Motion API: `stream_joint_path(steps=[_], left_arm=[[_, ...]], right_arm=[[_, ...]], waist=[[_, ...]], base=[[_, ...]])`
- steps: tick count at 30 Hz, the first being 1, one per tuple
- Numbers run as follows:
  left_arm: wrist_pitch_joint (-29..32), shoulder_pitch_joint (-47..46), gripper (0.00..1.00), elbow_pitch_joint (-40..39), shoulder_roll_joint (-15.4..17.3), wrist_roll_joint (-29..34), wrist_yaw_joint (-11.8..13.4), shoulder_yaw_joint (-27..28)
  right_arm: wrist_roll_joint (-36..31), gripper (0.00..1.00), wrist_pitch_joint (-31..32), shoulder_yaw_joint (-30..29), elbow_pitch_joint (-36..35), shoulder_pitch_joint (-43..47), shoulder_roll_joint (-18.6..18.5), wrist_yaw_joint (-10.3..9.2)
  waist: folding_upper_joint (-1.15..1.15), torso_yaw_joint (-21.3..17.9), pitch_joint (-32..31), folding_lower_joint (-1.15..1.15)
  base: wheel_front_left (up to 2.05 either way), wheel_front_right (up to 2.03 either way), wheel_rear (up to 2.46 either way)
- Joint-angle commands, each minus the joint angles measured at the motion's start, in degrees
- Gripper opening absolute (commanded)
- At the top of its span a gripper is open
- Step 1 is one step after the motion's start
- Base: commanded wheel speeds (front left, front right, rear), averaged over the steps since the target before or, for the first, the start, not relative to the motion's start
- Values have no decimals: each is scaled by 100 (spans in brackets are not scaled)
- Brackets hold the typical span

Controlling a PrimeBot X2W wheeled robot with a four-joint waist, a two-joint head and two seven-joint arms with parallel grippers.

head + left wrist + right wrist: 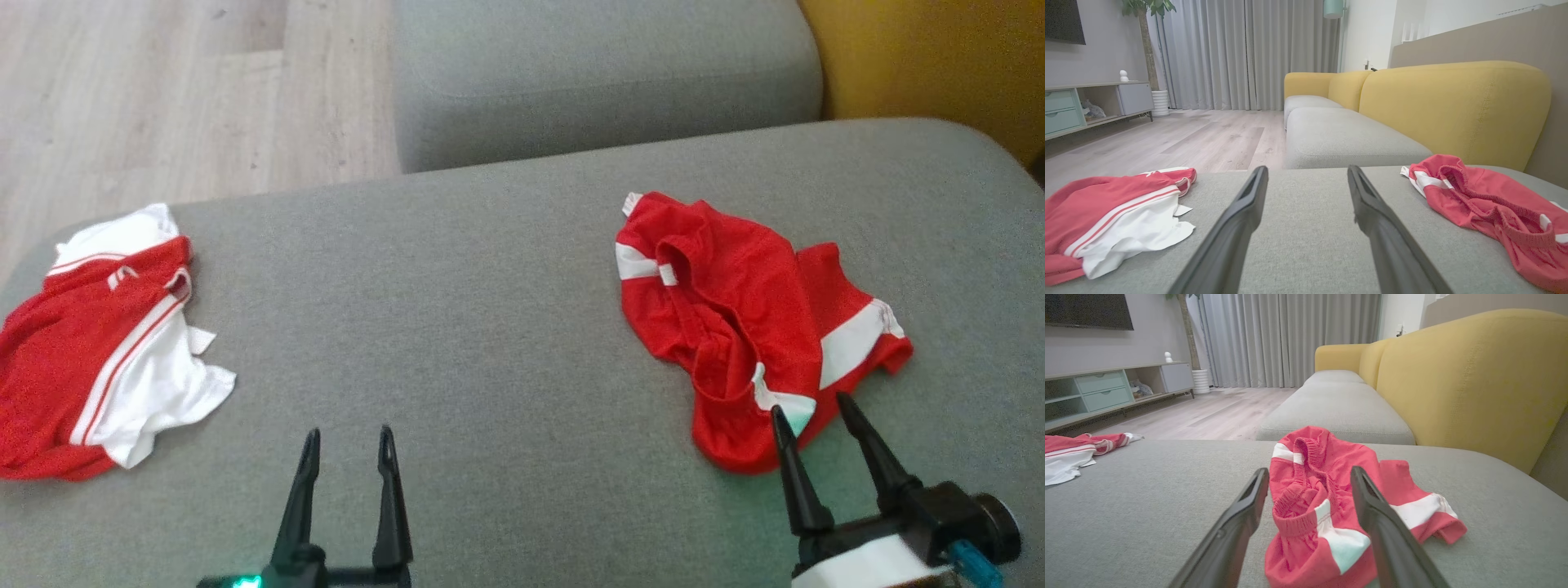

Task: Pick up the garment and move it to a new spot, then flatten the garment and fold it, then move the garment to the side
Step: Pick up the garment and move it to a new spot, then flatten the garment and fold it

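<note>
1. Red mesh with a white sleeve: the jersey lies crumpled at the far left end of the grey cushion, close to its rim.
2. From the left gripper the jersey lies off to the left and slightly ahead, well apart. Straight ahead of the fingers there is only bare cushion. The heap's long axis runs at a slant to the fingers, from far right to near left, so I judge the reach must swing left rather than go forward.
3. The left arm is much the nearer. Its jaws stand apart and hold nothing.
4. The right gripper is also spread and empty. Its tips are at the near edge of the red shorts, across the cushion from the jersey.
5. The jersey looks thin and limp. A white sleeve flap and a small tag stick out on its right side, beside a red-and-white striped band. The cushion is a coarse weave and may drag on the cloth.
</note>
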Motion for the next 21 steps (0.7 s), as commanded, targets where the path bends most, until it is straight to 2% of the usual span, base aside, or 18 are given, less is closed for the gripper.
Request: stream_joint_path(steps=[1,13,21], left_arm=[[-54,-48,100,-216,-17,121,19,187],[-54,30,100,-221,-18,178,5,213],[-54,13,100,-93,-18,284,-109,156]], right_arm=[[-29,100,-30,185,-238,-33,-148,42],[-16,100,-30,206,-215,-24,-162,42],[50,100,-31,20,-104,-73,-43,42]], waist=[[0,87,-68,1],[0,218,-136,1],[0,267,-153,1]], base=[[0,0,0],[0,0,0],[0,0,0]])
